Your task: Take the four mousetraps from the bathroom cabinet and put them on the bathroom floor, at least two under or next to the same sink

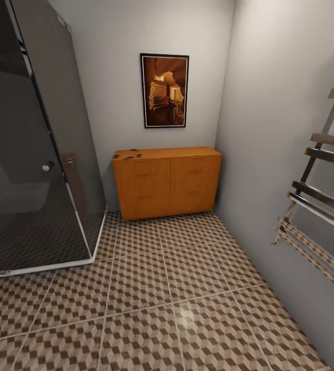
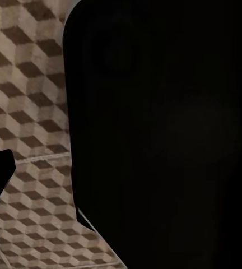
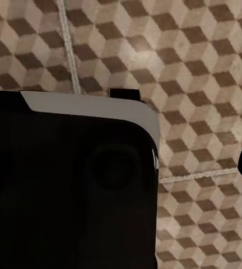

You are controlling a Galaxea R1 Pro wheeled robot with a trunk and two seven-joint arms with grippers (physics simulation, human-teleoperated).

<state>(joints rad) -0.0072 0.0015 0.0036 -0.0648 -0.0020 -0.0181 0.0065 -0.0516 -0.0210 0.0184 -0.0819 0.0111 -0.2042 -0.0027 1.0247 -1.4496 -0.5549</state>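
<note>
The bathroom floor (image 1: 151, 293) fills the lower half of the head view: large square tiles printed with a brown, beige and white cube pattern, pale grout lines, and a soft glare patch at lower centre. Plain matt grey walls (image 1: 270, 93) meet in a corner at upper right of centre. A smoked-glass shower enclosure (image 1: 28, 154) with a pale frame and a small round knob occupies the left side. A chrome ladder-style towel rail (image 1: 321, 201) hangs on the right wall.

The cabinet (image 1: 167, 181), a low orange-brown wooden sideboard with flat drawer fronts and slim recessed handles, stands against the far wall at centre. On its top, at the left end, lie several small dark items, the mousetraps (image 1: 131, 153); their number and detail cannot be made out.

A dark-framed picture (image 1: 164, 90) in amber tones hangs above the cabinet. No legible writing is visible.

Both wrist views show the cube-pattern tiles partly blocked by a dark robot body; whether either gripper's fingers are apart or together cannot be told.
</note>
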